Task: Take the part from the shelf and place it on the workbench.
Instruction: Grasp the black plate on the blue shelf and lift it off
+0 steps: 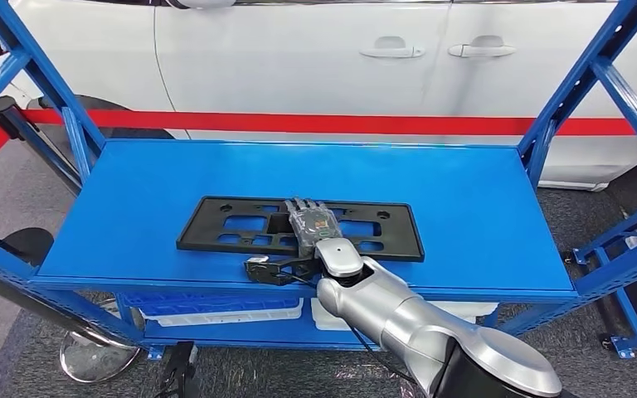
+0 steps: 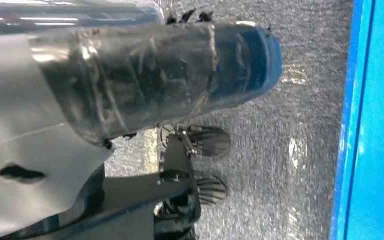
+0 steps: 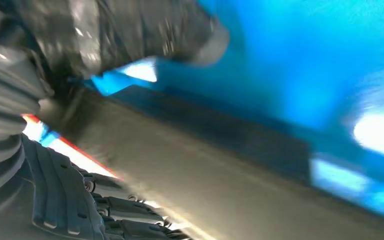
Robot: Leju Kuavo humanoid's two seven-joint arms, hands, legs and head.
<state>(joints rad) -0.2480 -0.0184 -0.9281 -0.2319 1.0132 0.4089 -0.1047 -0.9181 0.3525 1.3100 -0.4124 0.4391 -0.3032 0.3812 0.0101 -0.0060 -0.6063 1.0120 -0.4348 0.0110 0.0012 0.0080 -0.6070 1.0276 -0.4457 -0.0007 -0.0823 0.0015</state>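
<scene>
- The robot's silver right arm reaches up from the lower right of the head view, its right hand laid flat, fingers extended forward together, on top of the part, a flat black plastic frame with rectangular cut-outs and small round holes.
- The part lies lengthwise near the front middle of the blue shelf, a smooth painted metal deck carried by blue perforated uprights.
- Whether the right hand actually grips the frame cannot be told; the fingers rest on its upper face, wrapped in glossy clear film. A black bracket and cable sit at the wrist, by the part's near edge.
- In the right wrist view, blurred, the grey ribbed cover and a dark taped thumb sit close over the frame's matte dark surface against blue.
- The left hand hangs beside the shelf's blue edge over speckled grey carpet; its taped, crinkled thumb shows, with its dark fingers below, and the hand is open.
- Behind the shelf stands a white car.
</scene>
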